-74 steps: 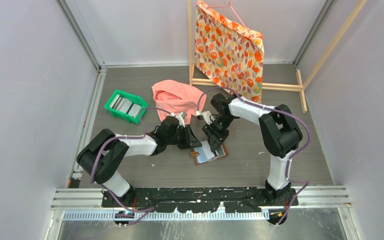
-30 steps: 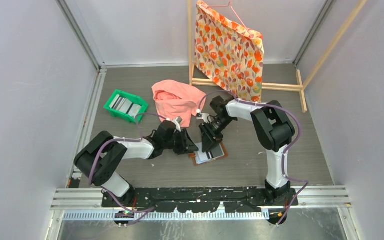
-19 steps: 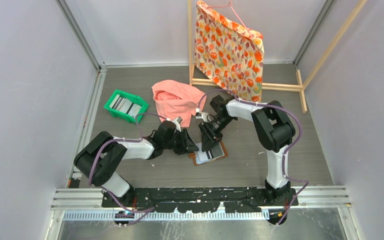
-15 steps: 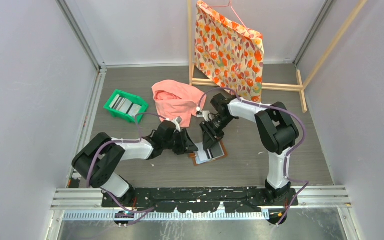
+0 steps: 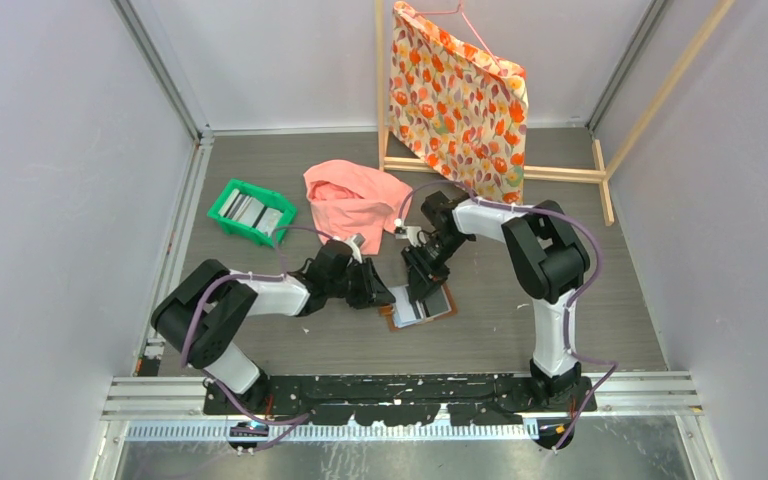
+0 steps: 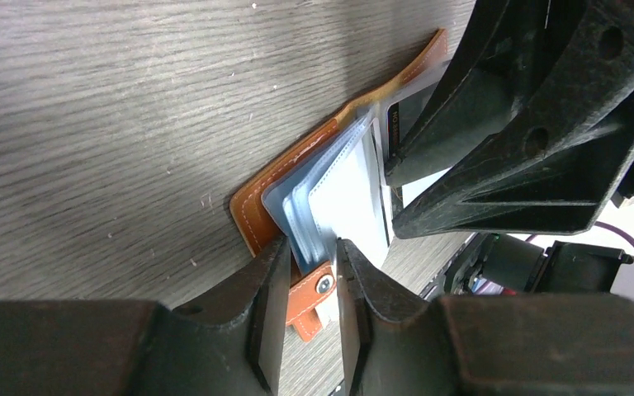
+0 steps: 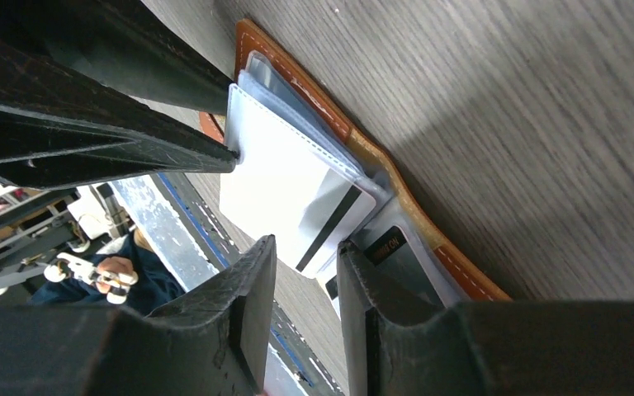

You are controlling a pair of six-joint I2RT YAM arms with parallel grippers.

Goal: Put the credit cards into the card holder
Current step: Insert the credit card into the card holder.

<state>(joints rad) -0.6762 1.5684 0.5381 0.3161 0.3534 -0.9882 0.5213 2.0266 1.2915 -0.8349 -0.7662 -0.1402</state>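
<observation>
Grey wood-grain floor [image 5: 290, 165]; pale walls [image 5: 60, 150]; wooden rack [image 5: 565, 174].

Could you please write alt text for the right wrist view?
Open brown wallet on a grey table, a white striped card poking from its pale sleeves. The right claw frames the card; the left claw touches the sleeves' edge.

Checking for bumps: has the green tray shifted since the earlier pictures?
No. The green tray sits just as far from the pink cloth as before.

A grey wood-grain table [image 5: 600, 300] carries a green tray [image 5: 230, 226] near its left edge and a pink cloth [image 5: 350, 200] beyond centre. The card holder [image 5: 422, 308] lies open mid-table. A wooden frame [image 5: 560, 174] stands at the far right.
</observation>
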